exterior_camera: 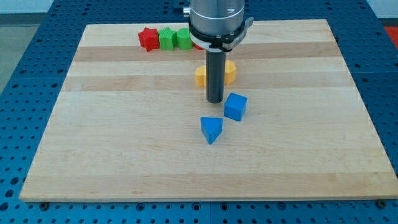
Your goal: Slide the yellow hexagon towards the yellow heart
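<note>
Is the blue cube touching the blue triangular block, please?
No, the blue cube sits apart from the blue triangular block, with bare board between them.

Bright, even overhead light falls on the pale wooden board (124, 143), leaving only faint soft shadows close under the blue cube (236, 106), the blue triangular block (211, 129) and the dark rod, with a dull sheen on the rod's metal collar (217, 25), and everything is sharp, without visible edge distortion.

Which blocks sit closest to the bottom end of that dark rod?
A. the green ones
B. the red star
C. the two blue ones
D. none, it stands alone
C: my tip ends just left of the blue cube and above the blue triangular block.
</note>
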